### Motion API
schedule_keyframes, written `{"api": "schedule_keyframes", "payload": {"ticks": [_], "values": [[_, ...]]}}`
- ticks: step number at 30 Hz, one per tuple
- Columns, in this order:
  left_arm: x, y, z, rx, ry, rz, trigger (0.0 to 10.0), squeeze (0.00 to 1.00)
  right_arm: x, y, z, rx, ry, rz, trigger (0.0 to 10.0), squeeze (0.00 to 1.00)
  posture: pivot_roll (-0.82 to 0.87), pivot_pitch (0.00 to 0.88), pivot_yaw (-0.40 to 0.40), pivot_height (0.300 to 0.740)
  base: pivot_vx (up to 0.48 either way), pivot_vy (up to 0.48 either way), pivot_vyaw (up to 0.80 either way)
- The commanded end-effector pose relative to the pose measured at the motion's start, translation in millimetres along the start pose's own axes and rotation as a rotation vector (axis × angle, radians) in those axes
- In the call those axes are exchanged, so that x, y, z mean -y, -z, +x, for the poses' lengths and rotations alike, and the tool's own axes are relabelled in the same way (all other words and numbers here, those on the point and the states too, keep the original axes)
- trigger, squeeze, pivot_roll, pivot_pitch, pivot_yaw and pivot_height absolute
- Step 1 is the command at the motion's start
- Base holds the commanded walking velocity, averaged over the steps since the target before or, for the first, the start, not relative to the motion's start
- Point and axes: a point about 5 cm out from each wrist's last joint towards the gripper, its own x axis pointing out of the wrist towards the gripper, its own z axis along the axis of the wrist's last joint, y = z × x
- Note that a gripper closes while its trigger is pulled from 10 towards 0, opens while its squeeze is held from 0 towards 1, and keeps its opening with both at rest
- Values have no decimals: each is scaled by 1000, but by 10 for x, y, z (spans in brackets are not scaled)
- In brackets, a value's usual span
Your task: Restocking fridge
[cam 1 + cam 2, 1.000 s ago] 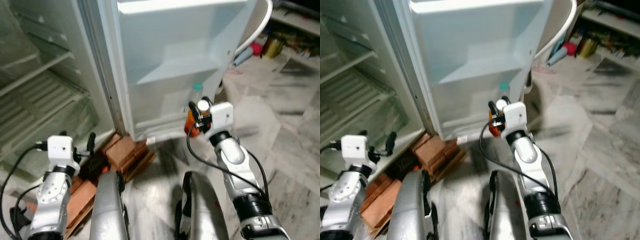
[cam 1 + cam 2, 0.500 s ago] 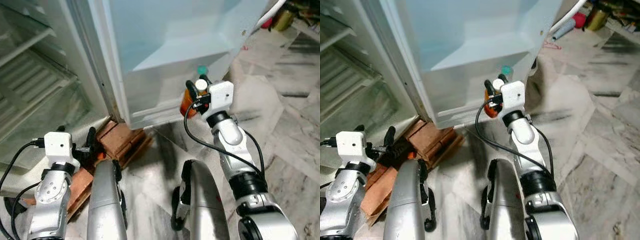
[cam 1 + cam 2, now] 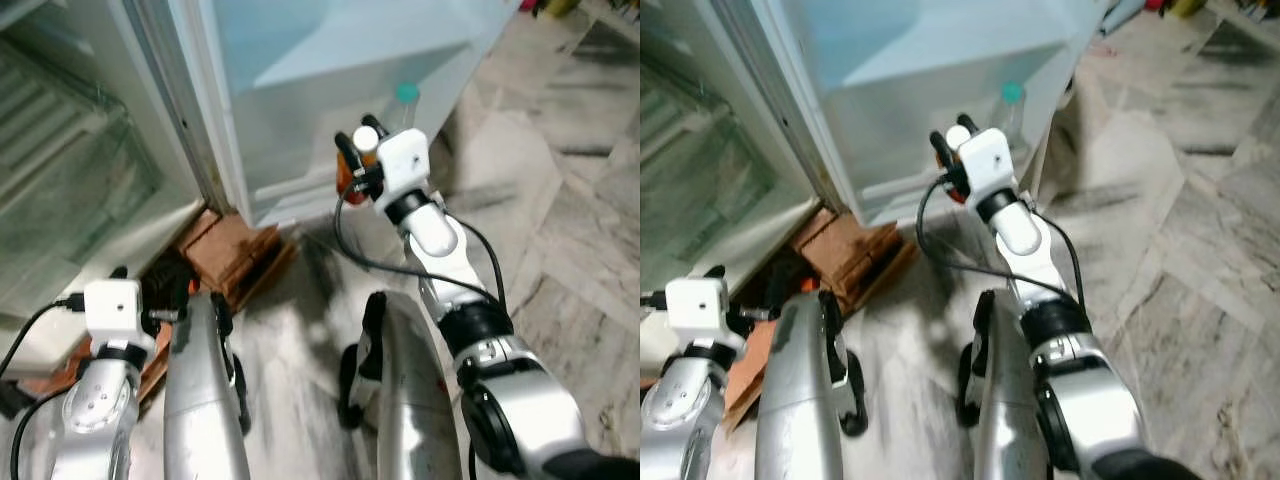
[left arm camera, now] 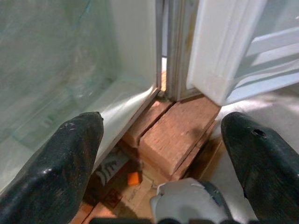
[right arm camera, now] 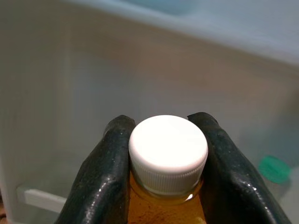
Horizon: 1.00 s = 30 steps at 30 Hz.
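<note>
My right gripper is shut on the neck of a bottle of orange liquid with a white cap. It holds the bottle upright in front of the lowest shelf of the open fridge door. A clear bottle with a green cap stands in that door shelf, just right of the held bottle. My left gripper hangs low by the fridge's foot, open, with nothing between its fingers.
The fridge body stands open at the left, showing wire shelves and a glass shelf. Red bricks prop up the fridge at its base. Marble floor spreads to the right. My silver legs show below.
The head view has tipped down and moved closer to the door. My right gripper, still holding the orange bottle, has shifted left relative to the green-capped bottle. The left arm stays low.
</note>
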Motion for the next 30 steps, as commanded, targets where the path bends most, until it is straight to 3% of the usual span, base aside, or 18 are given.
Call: {"api": "schedule_keyframes", "payload": {"ticks": [1,7,9,15,19,21,23,30], "values": [[-7,1,-46,-13,-6,4,10000,0,39,-90,53,51,1,-35,10000,0,224,375,-84,506,0,0,0],[-70,-37,-110,-16,-21,22,10000,0,20,-188,197,81,-14,-96,10000,0,246,403,-80,506,0,0,0],[-135,-62,-163,-21,-45,36,10000,0,19,-335,313,139,-5,-145,10000,0,259,421,-77,506,0,0,0],[-164,-93,-264,-33,-53,46,10000,0,40,-539,408,248,29,-248,10000,0,288,441,-75,506,0,0,0],[-167,-112,-306,-40,-53,53,10000,0,20,-728,464,354,42,-231,10000,0,291,445,-75,506,0,0,0],[-156,-103,-331,-51,-46,62,10000,0,-84,-809,460,423,23,-229,10000,0,294,445,-73,506,0,0,0],[-154,-101,-338,-55,-44,63,10000,0,-120,-776,447,420,19,-231,10000,0,294,446,-72,506,0,0,0],[-163,-128,-385,-68,-33,74,10000,0,-213,-334,346,211,7,-228,10000,0,327,465,-62,506,0,0,0]]}}
